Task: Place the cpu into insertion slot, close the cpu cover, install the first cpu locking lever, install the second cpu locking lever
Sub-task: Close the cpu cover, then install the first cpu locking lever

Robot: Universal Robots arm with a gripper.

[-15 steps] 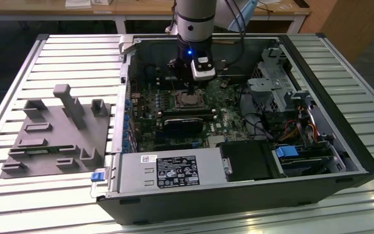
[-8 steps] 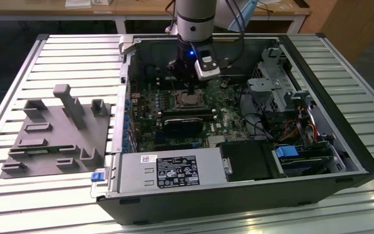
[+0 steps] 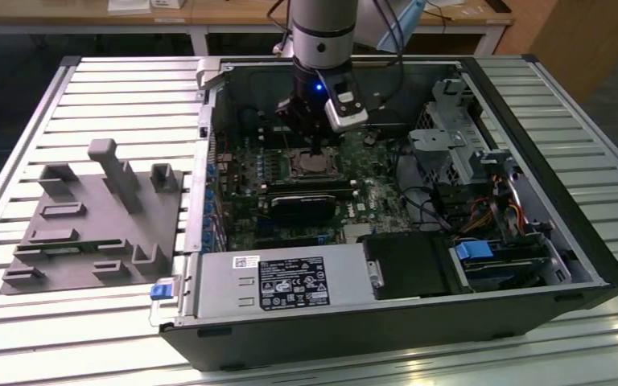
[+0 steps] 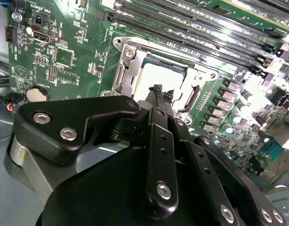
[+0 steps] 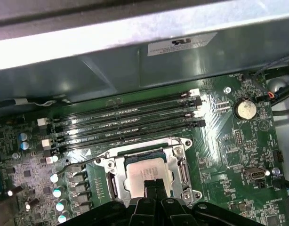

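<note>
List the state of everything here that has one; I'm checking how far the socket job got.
cpu: seated flat, top showing through the cover.
cpu cover: down, framing the cpu.
gripper: jaws shut, tips right over the cpu.
computer case: side open, board exposed.
memory slots: at least one filled, the others look empty.

Arm (image 3: 322, 32): silver-grey cylinder, dark band at the wrist, blue light (image 3: 317, 87) glowed beneath; white camera block (image 3: 347, 108) was mounted alongside. Pincer (image 4: 162, 92): matte black rounded linkage plates, fastened by silver socket-head screws (image 4: 69, 134); fingers (image 5: 149, 188) were narrow, black.
</note>
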